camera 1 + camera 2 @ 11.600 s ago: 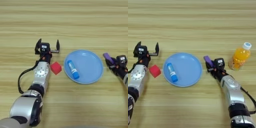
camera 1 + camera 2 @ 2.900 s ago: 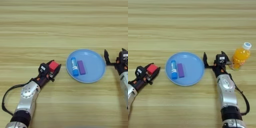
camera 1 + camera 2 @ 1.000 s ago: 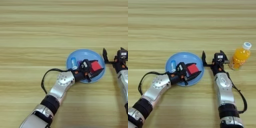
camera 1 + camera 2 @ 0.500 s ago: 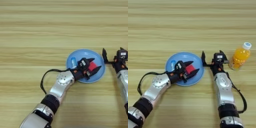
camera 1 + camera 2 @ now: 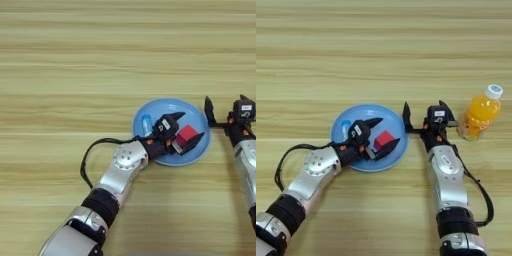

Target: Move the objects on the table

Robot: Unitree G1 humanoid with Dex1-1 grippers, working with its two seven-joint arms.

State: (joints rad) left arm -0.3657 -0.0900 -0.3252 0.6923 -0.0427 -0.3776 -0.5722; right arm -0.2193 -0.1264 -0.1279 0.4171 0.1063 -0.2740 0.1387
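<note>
The left gripper [image 5: 381,134] is positioned over the large round light-blue plate [image 5: 387,114], with its two black fingers spread wide. The small red cube [image 5: 384,140] is seen between those fingers, lying on the plate and apparently released; contact with either finger cannot be ruled out. The blue tube with a white band [image 5: 345,127] lies at the left side of the plate, mostly hidden behind the left wrist. The flat purple rectangular bar is not visible; it may be under the left gripper, but this cannot be told.

The right gripper [image 5: 423,114] is parked just beside the plate's right rim, fingers open and empty. An orange drink bottle with a white cap [image 5: 479,112] stands near it on the light tan wooden table [image 5: 381,45].

Judged progress: cube and tube are in the plate, so the task appears nearly complete. Remaining, by judgement: withdrawal of the left arm, and confirmation of the bar's position.
</note>
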